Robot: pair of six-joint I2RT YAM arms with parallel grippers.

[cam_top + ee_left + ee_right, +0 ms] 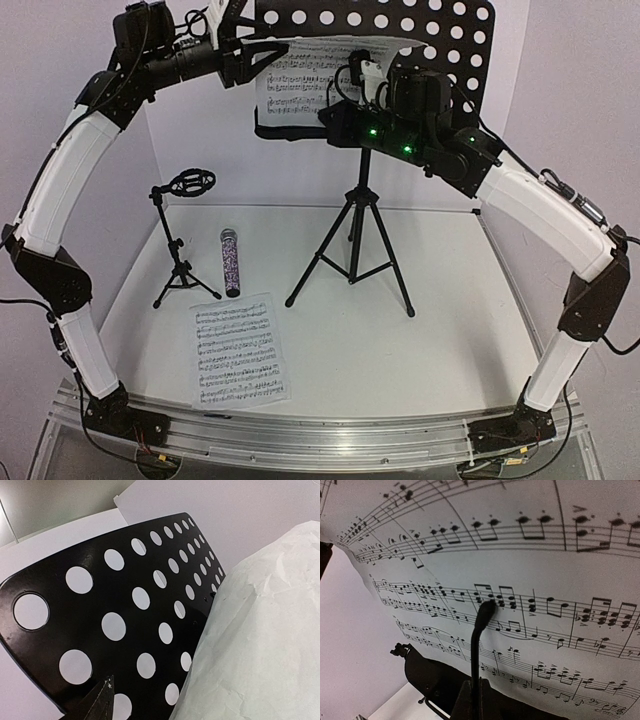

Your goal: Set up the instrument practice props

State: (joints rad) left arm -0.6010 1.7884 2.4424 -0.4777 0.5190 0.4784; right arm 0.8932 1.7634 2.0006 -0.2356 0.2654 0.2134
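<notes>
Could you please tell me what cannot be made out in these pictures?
- Top view: the left claw has dark tips set against the dark music stand desk; open or shut is unclear.
- Top view: the right arm hides the desk's ledge.
- Left wrist view: the raised sheet shows only its blank back.
- Top view: notes on the flat sheet are too small.

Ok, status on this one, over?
Right gripper jaws shut, tip on first sheet at music stand. Left gripper at its top edge, jaws unclear. Second sheet, microphone lying on table. No obstruction seen.
</notes>
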